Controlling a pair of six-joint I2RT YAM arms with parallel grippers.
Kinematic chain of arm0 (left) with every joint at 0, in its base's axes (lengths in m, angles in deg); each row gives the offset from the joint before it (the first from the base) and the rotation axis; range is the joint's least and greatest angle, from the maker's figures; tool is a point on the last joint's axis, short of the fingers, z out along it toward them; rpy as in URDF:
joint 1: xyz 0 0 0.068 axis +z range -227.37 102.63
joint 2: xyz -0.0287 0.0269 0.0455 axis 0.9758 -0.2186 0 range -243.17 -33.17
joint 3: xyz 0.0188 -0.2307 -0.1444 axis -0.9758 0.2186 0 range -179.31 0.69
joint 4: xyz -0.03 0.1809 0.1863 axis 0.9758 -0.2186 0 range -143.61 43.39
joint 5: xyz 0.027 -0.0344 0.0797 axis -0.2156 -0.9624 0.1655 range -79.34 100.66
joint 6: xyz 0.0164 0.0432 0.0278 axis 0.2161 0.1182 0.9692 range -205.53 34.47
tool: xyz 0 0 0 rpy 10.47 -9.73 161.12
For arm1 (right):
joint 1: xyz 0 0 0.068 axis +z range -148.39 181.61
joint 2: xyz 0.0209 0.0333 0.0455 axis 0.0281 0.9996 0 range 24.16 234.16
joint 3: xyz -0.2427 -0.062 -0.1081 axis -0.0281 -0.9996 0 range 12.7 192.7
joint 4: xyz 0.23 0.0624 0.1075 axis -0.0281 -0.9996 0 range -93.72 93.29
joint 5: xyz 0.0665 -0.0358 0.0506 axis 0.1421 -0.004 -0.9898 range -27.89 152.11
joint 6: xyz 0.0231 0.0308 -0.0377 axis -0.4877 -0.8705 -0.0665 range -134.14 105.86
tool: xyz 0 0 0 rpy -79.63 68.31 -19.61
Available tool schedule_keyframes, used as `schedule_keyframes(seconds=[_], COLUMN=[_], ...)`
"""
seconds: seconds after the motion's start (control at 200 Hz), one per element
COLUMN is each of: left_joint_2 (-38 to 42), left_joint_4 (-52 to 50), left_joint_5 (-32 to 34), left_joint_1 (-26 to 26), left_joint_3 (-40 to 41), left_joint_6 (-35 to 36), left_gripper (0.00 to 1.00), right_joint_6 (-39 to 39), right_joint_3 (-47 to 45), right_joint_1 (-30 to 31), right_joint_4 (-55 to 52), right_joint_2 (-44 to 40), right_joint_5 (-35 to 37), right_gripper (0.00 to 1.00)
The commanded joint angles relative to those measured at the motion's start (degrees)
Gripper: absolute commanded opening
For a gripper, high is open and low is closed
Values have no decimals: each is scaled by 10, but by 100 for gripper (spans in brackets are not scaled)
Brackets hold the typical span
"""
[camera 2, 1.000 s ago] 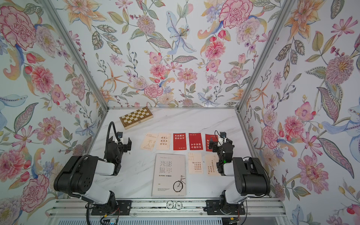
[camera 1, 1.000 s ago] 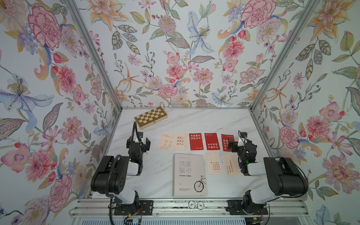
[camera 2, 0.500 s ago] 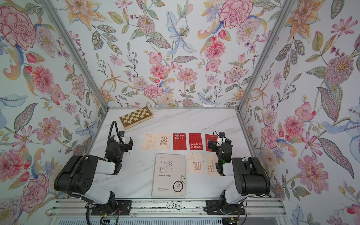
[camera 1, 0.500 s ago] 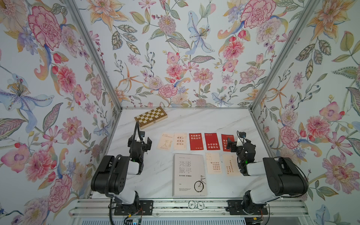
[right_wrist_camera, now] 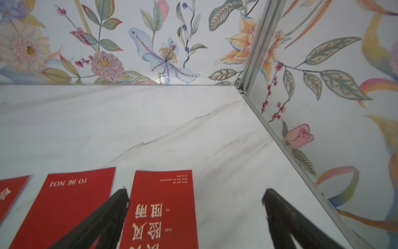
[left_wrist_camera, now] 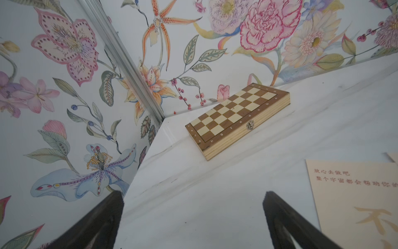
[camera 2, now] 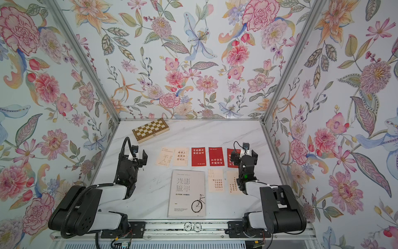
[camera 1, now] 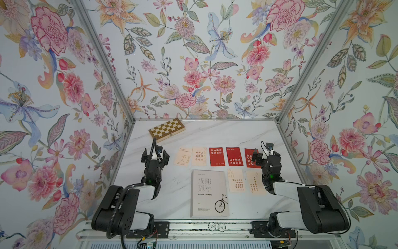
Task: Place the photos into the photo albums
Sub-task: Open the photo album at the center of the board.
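Observation:
The photo album (camera 1: 210, 193) lies closed at the table's front middle, a cream cover with a black bicycle, seen in both top views (camera 2: 187, 193). Behind it a row of photos: two cream (camera 1: 183, 156) (camera 1: 199, 156) and three red (camera 1: 217, 156) (camera 1: 234, 156) (camera 1: 249, 159). Two more cream photos (camera 1: 236, 180) (camera 1: 255, 183) lie right of the album. My left gripper (camera 1: 155, 155) (left_wrist_camera: 192, 200) hovers open over bare table, left of the cream photo (left_wrist_camera: 355, 198). My right gripper (camera 1: 267, 156) (right_wrist_camera: 196, 198) is open above the rightmost red photo (right_wrist_camera: 163, 207), holding nothing.
A checkered wooden chessboard box (camera 1: 167, 129) (left_wrist_camera: 237, 116) sits shut at the back left corner. Flowered walls with metal corner posts (camera 1: 286, 112) close in the marble table (camera 1: 226, 133) on three sides. A metal rail (camera 1: 193, 226) runs along the front edge.
Both arms have shifted only slightly, the right gripper edging a little toward the back over the red photo. Album and photos lie as before.

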Motion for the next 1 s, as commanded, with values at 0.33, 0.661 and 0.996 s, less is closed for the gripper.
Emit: schedule_keyframes(seconds=[0.33,0.661,0.996], left_joint_2=[173,163,150], left_joint_4=[-372,-591,-719], left_joint_5=[82,-135,-214], left_joint_1=[-109,-116,-210], left_joint_3=[-131,-206,-212], left_joint_6=[-166,-279,-339], left_gripper=[99,99,99], right_joint_6=[-192,-300,-328], right_joint_3=[204,303,273], right_joint_1=[15,137,240], right_joint_4=[-463,-680,-698], right_joint_2=[-102,-71,-41], right_joint_5=[20,43,-174], right_gripper=[99,99,99])
